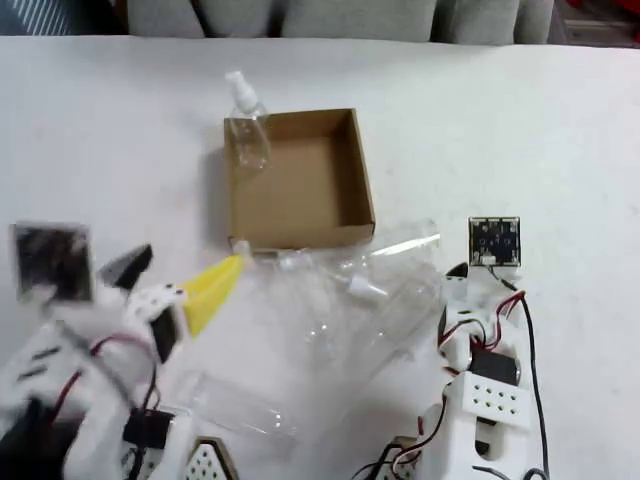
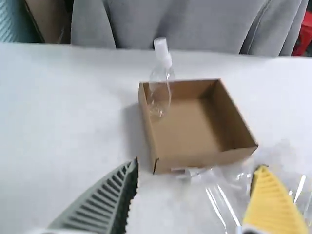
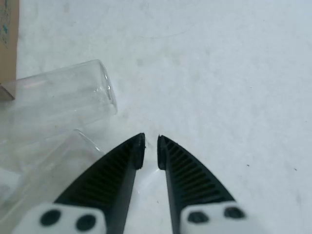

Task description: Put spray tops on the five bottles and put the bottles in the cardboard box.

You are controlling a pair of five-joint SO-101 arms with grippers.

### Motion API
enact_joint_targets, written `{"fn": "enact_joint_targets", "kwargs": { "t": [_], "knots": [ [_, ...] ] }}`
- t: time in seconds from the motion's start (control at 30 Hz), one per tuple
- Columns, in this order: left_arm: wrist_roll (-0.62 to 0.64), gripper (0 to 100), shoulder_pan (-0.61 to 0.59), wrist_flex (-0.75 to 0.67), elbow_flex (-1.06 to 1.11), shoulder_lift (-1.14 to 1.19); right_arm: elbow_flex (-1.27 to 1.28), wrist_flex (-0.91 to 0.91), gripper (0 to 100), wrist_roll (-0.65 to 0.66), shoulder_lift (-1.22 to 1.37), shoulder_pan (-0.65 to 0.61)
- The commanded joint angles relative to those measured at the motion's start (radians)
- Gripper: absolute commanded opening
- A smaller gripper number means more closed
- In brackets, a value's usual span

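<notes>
The cardboard box (image 1: 300, 180) is sitting open near the middle of the white table (image 1: 560, 130). One bottle (image 1: 247, 135) with its spray top on is leaning at the box's far left corner, its lower part seemingly inside and its top tipping out over the wall. Just in front of the box, a heap of clear plastic bottles (image 1: 340, 320) is sprawling across the table. The bottles (image 3: 63, 102) are lying on their sides and a loose white spray top (image 1: 367, 288) is resting among them, so this clutter is lying between both arms and the box. The left gripper (image 2: 197, 168) is hovering at the heap's left edge, its grey and yellow fingers spread wide and holding nothing. The right gripper (image 3: 148, 144) is pointing at bare table beside the heap, its black fingers nearly touching with nothing between them
</notes>
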Motion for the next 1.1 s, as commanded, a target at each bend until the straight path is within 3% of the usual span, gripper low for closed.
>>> {"fn": "enact_joint_targets", "kwargs": {
  "t": [0.0,0.27,0.47,0.73,0.83,1.07],
  "knots": [
    [0.014,35,0.010,-0.020,0.147,0.127,-0.008,-0.010,2.5,0.008,0.002,0.008],
    [0.012,35,0.005,-0.381,0.555,0.099,0.002,-0.010,2.5,0.008,-0.005,0.008],
    [0.011,33,-0.076,-0.419,0.666,0.036,0.002,-0.012,2.5,0.008,-0.005,0.005],
    [0.002,1,-0.269,-0.462,0.687,0.031,0.000,-0.010,2.5,0.008,-0.007,0.022],
    [-0.032,5,-0.331,-0.503,0.755,0.031,-0.026,0.033,2.5,0.006,-0.007,0.044],
    [-0.035,5,-0.395,-0.615,0.844,0.031,-0.222,0.354,2.5,0.008,-0.004,0.051]
  ]
}}
